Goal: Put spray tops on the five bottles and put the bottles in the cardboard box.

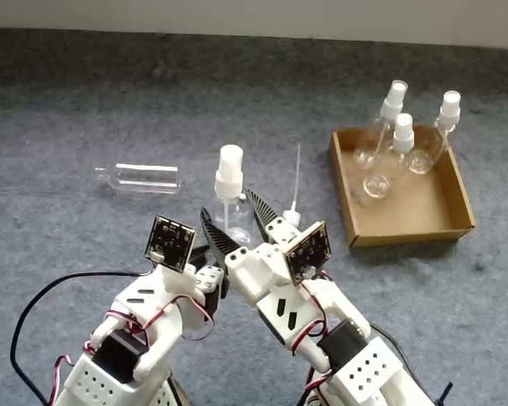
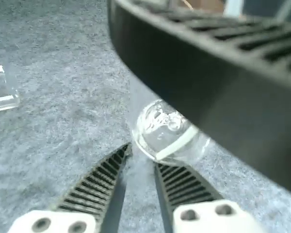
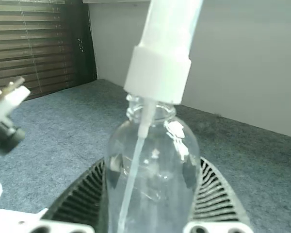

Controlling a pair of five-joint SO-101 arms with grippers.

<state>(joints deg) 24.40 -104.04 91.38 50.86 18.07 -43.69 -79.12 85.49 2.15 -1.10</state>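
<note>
A clear bottle (image 1: 234, 223) is held upright above the grey carpet between my two arms, and my right gripper (image 1: 227, 203) is shut on its body. A white spray top (image 3: 160, 63) rests tilted on the bottle's neck (image 3: 153, 109), its tube hanging inside. My left gripper (image 2: 141, 155) is low beside the bottle's base (image 2: 167, 131), slightly open with nothing in it. The cardboard box (image 1: 406, 233) at right holds three capped bottles (image 1: 388, 165). Another bottle (image 1: 140, 178) lies uncapped to the left. A loose spray top (image 1: 293, 213) lies near the right gripper.
The right gripper's black finger (image 2: 208, 73) crosses close over the left wrist view. The lying bottle's end (image 2: 0, 90) is off to one side there. Open carpet stretches between the held bottle and the box, and a pale wall edges the far side.
</note>
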